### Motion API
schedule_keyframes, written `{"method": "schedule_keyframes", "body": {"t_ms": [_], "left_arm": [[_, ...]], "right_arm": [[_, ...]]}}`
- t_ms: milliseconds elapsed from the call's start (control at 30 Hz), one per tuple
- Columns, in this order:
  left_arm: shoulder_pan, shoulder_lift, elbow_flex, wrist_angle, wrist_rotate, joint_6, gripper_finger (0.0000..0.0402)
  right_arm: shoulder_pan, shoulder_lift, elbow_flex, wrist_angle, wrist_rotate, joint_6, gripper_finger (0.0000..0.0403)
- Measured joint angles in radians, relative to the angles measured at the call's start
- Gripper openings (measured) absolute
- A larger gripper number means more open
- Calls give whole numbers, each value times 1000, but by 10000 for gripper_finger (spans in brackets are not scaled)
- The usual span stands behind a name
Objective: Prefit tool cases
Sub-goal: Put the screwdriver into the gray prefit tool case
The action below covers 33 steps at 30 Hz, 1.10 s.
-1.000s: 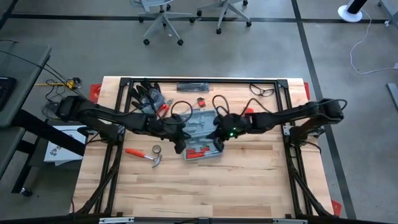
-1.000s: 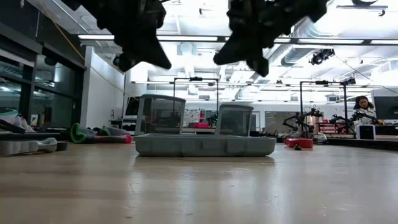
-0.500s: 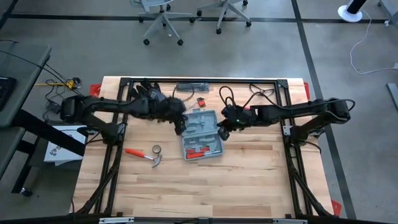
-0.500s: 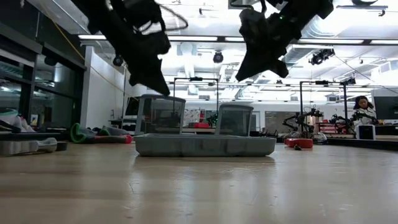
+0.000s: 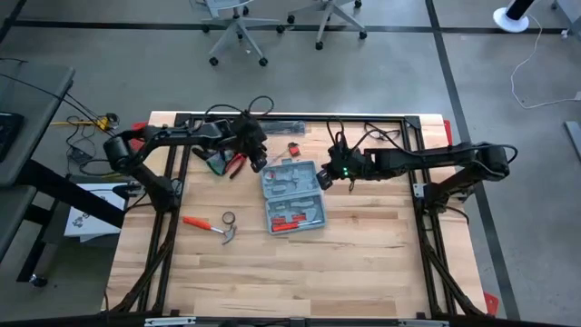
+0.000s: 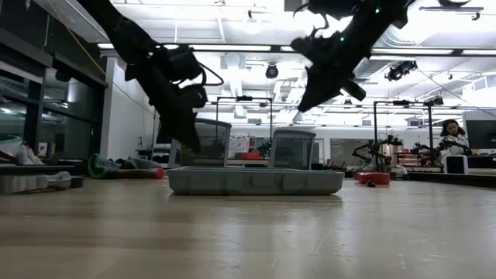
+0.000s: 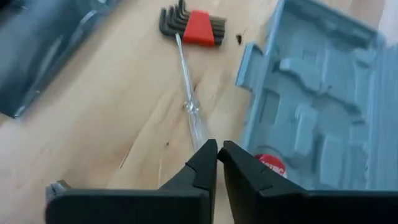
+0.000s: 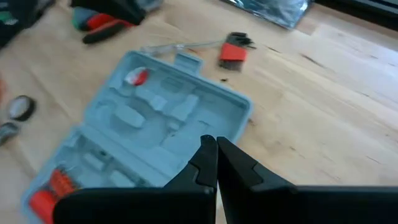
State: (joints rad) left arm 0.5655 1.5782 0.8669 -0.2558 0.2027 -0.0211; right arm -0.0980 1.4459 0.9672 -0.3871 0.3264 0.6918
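**Case lying open mid-table, both grippers hovering empty**

The case (image 5: 293, 196) sits wide open on the wooden table (image 5: 363, 263), roughly centre, its moulded insides facing up. One half holds some red bits, the other half looks mostly bare apart from a small round red-and-white thing.

The left gripper (image 5: 257, 160) hangs above the table just off the case's far-left corner, fingers nearly pinched together with only a sliver of a gap, nothing between them. In its wrist view the tips (image 7: 217, 151) sit over a clear-handled screwdriver (image 7: 189, 106), with a red hex key set (image 7: 194, 23) lying past it.

The right gripper (image 5: 329, 178) is up off the table at the case's far-right edge, clenched tight on nothing.

Left of the case lie a hammer (image 5: 211, 226) with an orange handle and a tape roll (image 5: 228, 218). Pliers (image 5: 238, 163) sit by the left gripper. From the low view, a person (image 6: 452, 138) is in the room far behind.
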Motion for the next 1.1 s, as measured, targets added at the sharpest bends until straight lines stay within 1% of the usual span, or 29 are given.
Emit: {"method": "schedule_keyframes", "body": {"t_ms": [133, 267, 367, 467, 600, 733, 800, 900, 1000, 1033, 1100], "left_arm": [[-1, 28, 0, 13, -5, 40, 65], [0, 56, 1, 71, -28, 45, 110], [4, 94, 8, 100, -21, 45, 136], [4, 149, 40, 80, -21, 65, 152], [4, 235, 114, 28, -20, 98, 156], [4, 304, 211, -113, -37, 170, 150], [4, 326, 247, -178, -65, 211, 137], [4, 339, 263, -215, -80, 250, 99], [11, 336, 263, -229, -62, 245, 37], [16, 332, 262, -235, -52, 237, 24], [26, 319, 259, -247, -47, 208, 20]], "right_arm": [[-15, 41, 0, -1, -2, 7, 0], [-20, 89, 0, 3, -23, 0, 0], [-20, 131, 0, 6, -25, 2, 0], [-20, 168, 0, 26, -46, 9, 0], [-20, 205, 0, 55, -79, 8, 0], [-20, 212, 0, 63, -91, 7, 0], [-20, 211, 0, 64, -91, -2, 0], [-20, 211, 0, 63, -91, -17, 0], [-20, 211, 0, 63, -91, -19, 0], [-20, 211, 0, 63, -91, -19, 0], [-20, 211, 0, 63, -91, -18, 0]]}}
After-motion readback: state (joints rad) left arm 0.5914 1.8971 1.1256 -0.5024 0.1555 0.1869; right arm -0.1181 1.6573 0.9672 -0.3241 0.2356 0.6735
